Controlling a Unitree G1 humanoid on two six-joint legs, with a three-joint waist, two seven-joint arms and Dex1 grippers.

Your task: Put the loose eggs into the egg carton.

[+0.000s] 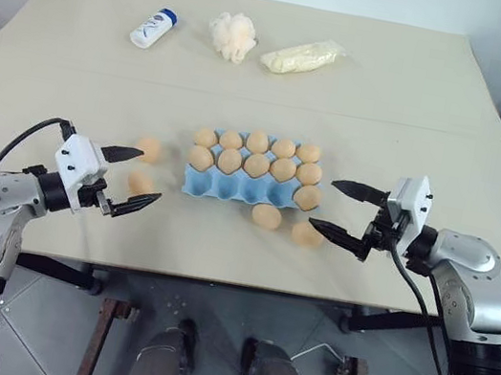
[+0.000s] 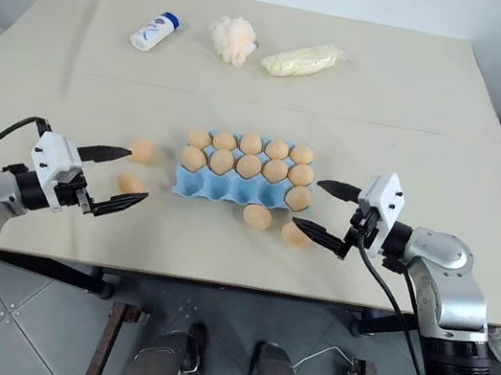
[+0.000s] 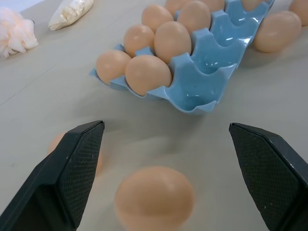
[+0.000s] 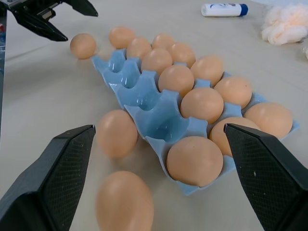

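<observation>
Both my grippers gape empty — left gripper (image 1: pixel 129 176) should straddle the egg (image 1: pixel 140 183) at the egg carton's (image 1: pixel 200 185) nine o'clock, closing gently.

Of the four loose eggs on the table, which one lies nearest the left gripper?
The egg just in front of the open left gripper, between its fingertips; the other left-side egg lies farther back.
</observation>
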